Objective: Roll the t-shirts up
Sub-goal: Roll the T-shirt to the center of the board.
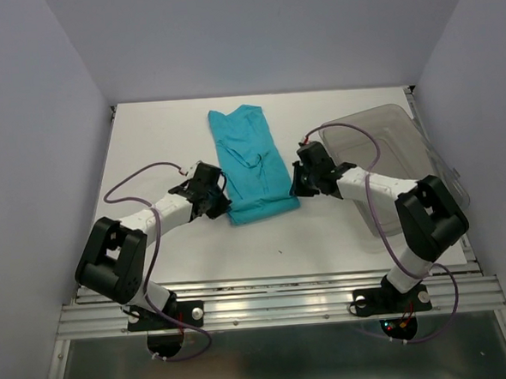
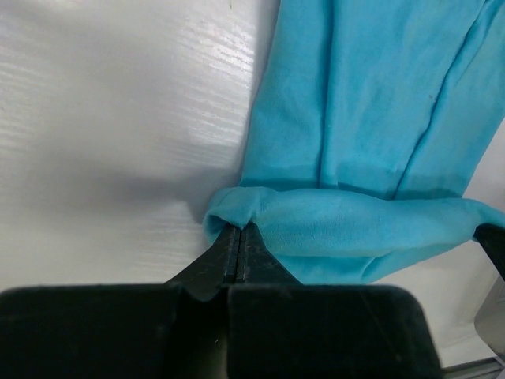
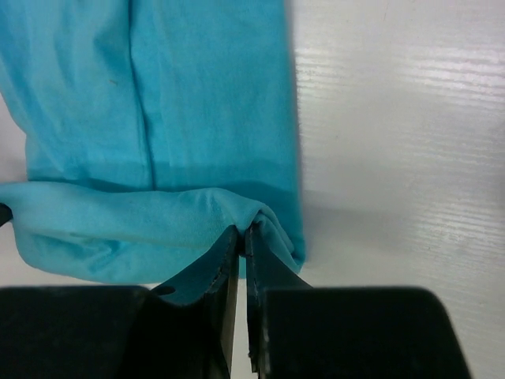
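Left gripper [image 2: 239, 237] fingers filling bottom of left wrist view, pressed together on lower-left corner of the t-shirt [image 2: 371, 118] hem. Right gripper [image 3: 243, 233] likewise at bottom of right wrist view, pinched nearly closed on lower-right corner, thin fabric between the tips. In top view, t-shirt lying at centre of table [image 1: 164, 135], folded into a narrow lengthwise strip. Near hem lifted and turned over into one low fold, so roll judged barely begun. Rest of strip flat, all of it left to roll toward top of frame. Clear bin [image 1: 404, 137] at right of frame, apart from t-shirt.
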